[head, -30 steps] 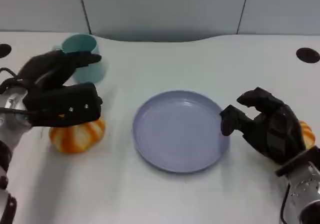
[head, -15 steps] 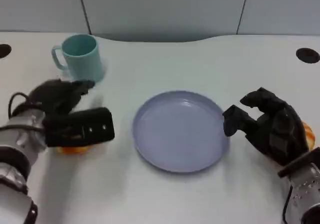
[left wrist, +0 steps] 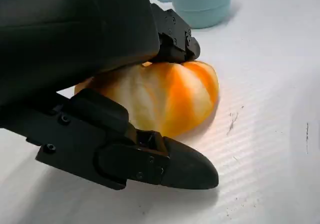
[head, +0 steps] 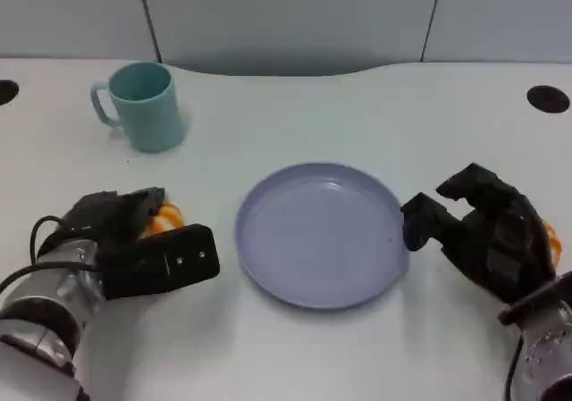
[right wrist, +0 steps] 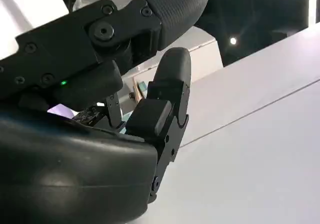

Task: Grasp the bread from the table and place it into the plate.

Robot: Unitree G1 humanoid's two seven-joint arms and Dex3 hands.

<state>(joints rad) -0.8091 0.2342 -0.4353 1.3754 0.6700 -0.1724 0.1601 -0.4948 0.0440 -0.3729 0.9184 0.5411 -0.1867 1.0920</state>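
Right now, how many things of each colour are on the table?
Orange: 2, striped orange-and-white bread, orange lump behind right robot hand
Teal: 1, plastic mug
Pale blue: 1, round plate
Total: 4

The round orange-and-white striped bread (left wrist: 165,97) looks smooth and a bit shiny. The round pale blue plate (head: 317,234) looks like smooth plastic with a soft shine. The teal mug (head: 143,104) looks like matt plastic. The white table (head: 295,115) is smooth, with fine lines up close.
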